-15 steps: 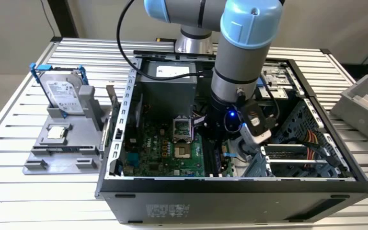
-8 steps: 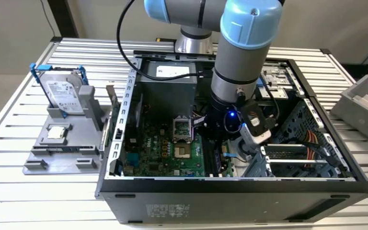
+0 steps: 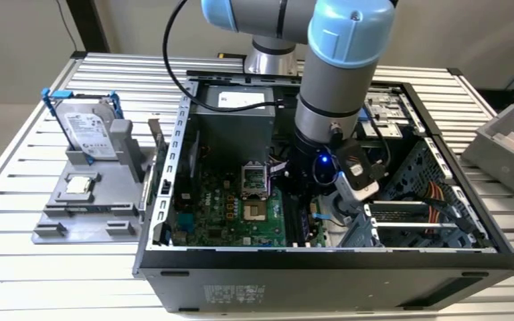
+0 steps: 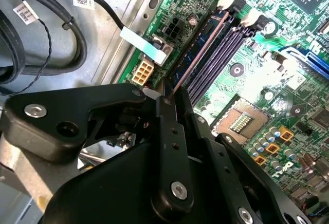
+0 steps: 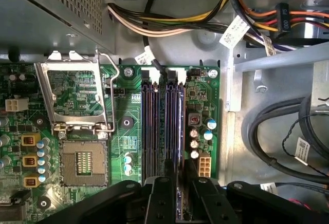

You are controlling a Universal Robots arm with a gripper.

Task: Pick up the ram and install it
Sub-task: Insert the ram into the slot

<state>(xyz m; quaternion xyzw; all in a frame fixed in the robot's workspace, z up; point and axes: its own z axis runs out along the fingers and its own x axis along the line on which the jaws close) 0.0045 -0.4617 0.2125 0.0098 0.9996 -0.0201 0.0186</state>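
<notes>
My black two-fingered gripper (image 4: 169, 98) is down inside the open black desktop computer case (image 3: 328, 259), low and right of centre in the exterior view, right over the green motherboard (image 3: 212, 214). It is closed on the ram (image 4: 198, 54), a long, thin, dark blue-black circuit-board stick, which I hold by one end. In the second wrist view the stick runs from my fingertips at mid-frame up toward the upper right, edge-on and lying along the outermost of the dark memory slots (image 5: 162, 126). I judge it is held that way so its lower edge lines up with the slot's length; whether it is fully seated I cannot tell.

The white slot latches (image 4: 229, 0) sit at the far end, in the upper part of that frame. In the first wrist view the empty silver processor socket (image 5: 85, 165) with its raised metal frame is at lower left, well apart from the slots.

Left of the case in the exterior view, a grey parts stand (image 3: 88, 200) holds a silver hard drive in a blue frame (image 3: 88, 127) upright, and a small square silver processor chip (image 3: 80, 185) lies flat.
</notes>
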